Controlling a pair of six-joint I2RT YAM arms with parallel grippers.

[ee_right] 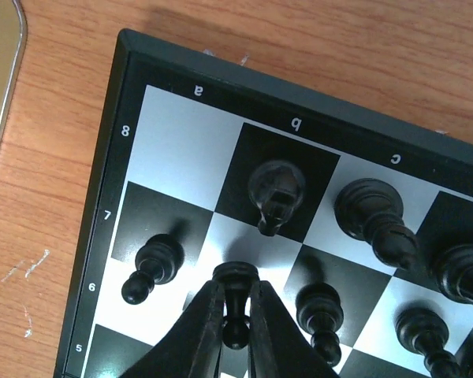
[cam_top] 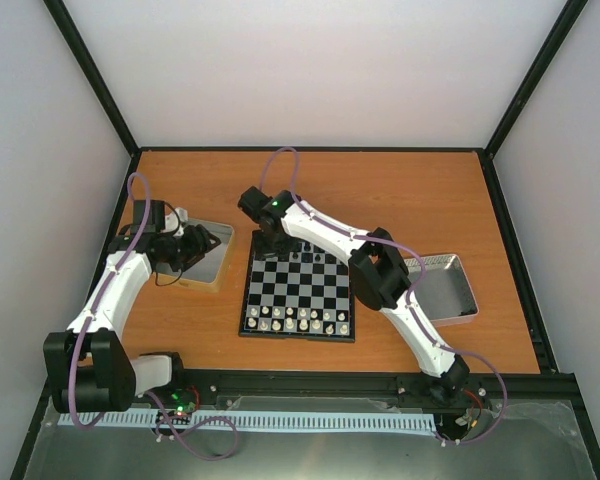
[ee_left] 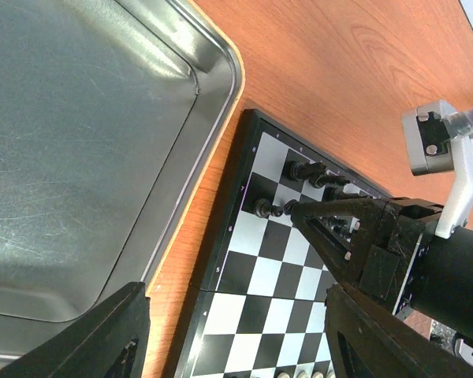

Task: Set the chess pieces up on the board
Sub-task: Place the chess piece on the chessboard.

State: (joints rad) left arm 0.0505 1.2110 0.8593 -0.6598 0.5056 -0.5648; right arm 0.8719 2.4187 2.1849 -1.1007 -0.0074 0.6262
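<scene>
Top external view: an orange-wood bench (cam_top: 180, 330) carries 2 white-and-black arms bolted at its near edge. The left arm (cam_top: 115, 290) bends over a shallow metal tray (cam_top: 195, 283) by the bench's left edge. The right arm (cam_top: 380, 270) stretches across to the far-left corner of the board (cam_top: 300, 290). The board lies at mid-bench, its squares black and pale grey. A second tray (cam_top: 445, 290) sits just beside the board, toward the bench's right edge.

The left gripper (ee_left: 236, 315) hangs with its jaws spread wide, over the first tray's rim and the strip of bench between that tray and the board's left edge.

The right gripper (ee_right: 236, 287) stands narrow, its 2 fingers (ee_right: 209, 315) pressed to either side of a black pawn (ee_right: 235, 276), which stands on square b7 near the board's far-left corner.

White pieces (cam_top: 300, 320) fill the 2 rows along the board's near edge. Black pieces (cam_top: 305, 258) stand along its far edge. The right wrist view shows a knight (ee_right: 276, 193) on b8, a bishop (ee_right: 370, 209) on c8 and another pawn (ee_right: 152, 264) on a7.
</scene>
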